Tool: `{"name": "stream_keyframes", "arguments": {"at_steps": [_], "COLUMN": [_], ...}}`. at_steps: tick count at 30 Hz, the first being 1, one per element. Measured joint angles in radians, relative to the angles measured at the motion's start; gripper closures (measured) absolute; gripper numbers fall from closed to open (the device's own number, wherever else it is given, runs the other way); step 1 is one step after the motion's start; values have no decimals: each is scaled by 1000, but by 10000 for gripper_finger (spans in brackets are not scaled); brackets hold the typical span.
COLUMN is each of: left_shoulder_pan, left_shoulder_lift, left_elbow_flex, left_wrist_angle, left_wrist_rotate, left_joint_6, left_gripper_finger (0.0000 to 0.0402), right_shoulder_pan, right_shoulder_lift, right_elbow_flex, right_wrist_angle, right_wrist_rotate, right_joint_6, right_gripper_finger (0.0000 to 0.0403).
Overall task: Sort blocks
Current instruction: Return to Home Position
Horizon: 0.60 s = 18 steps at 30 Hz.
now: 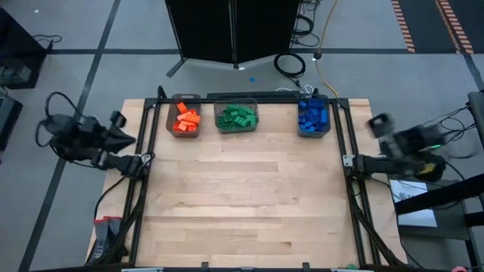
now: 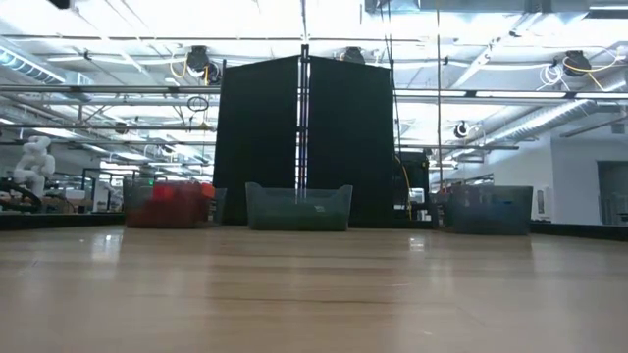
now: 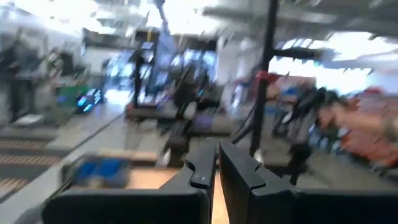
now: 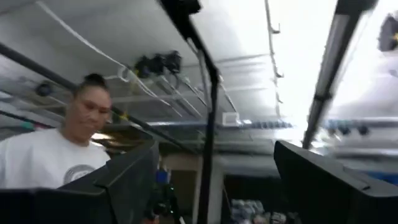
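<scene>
A pale wooden table fills the middle of the high view. Along its upper edge stand three grey translucent bins in a row: the left bin, the middle bin and the right bin. Above them is a black screen, with a coiled cable at its lower right. In the right wrist view, a person in a white shirt is at lower left.

High camera looks straight down on the whole desk. Low camera sits at desk-top level, facing the bins along the far edge; both share these. Wrist cameras face the room.
</scene>
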Motion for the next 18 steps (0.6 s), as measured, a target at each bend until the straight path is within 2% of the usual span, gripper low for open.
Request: {"name": "stream_keyframes", "arguments": {"at_steps": [4,5,7,9,13,16,18], "left_shoulder_pan": [0,0,0,0,0,-1,-1], "left_shoulder_lift": [0,0,0,0,0,0,0], "left_elbow_flex": [84,85,67,28,-79,-87,-82], "left_wrist_angle": [-203,-220,-248,-247,-237,-188,-193], "left_wrist_rotate": [-74,-80,-81,-112,-222,-219,-204], "left_joint_6": [-16,-24,-33,-58,-144,-139,-132], "left_gripper_finger": [378,378,378,378,378,378,378], "right_shoulder_pan": [-4,-4,-4,-4,-4,-4,-4], "right_shoulder_lift": [27,47,65,66,-1,5,-1], "right_elbow_flex": [331,387,410,345,120,15,-63], "right_wrist_angle": [-540,-665,-818,-834,-671,-537,-370], "right_wrist_rotate": [29,18,-56,-111,-129,-119,-132], "right_joint_6": [-120,-162,-230,-280,-242,-231,-270], "right_gripper_finger": [87,87,87,87,87,87,87]}}
